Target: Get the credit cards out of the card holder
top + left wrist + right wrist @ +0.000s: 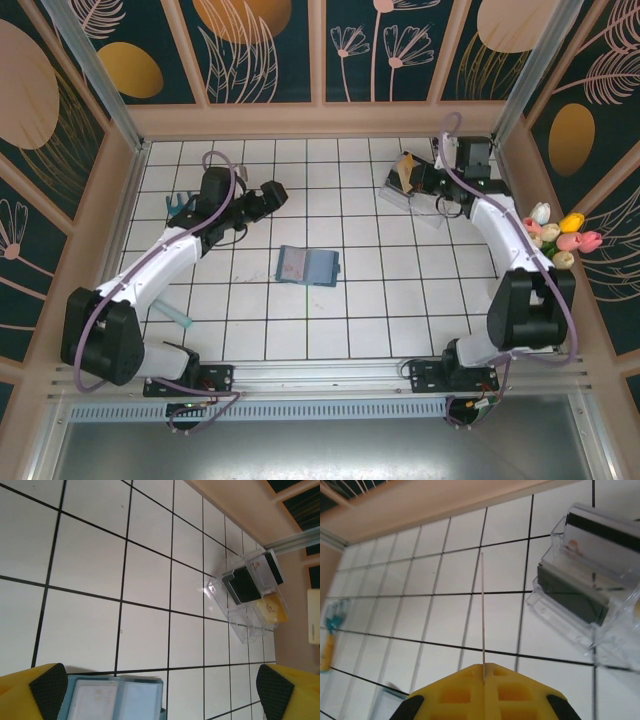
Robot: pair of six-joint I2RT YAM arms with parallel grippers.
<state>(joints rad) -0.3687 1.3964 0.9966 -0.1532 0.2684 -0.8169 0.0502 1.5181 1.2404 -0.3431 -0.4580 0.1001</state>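
The teal-blue card holder lies open and flat at the middle of the tiled floor. Its near edge shows between my left fingers, with pale pockets facing up. My left gripper hovers up-left of it, open, with nothing between its black pads. My right gripper is at the back right, shut on a thin card seen edge-on, tan from above. It is held beside the clear plastic tray. A greyish card with a dark stripe stands in that tray.
The clear tray also holds a dark card and something yellow-orange. A teal tool lies at the left wall, a thin stick by the left arm. Tulips hang at the right wall.
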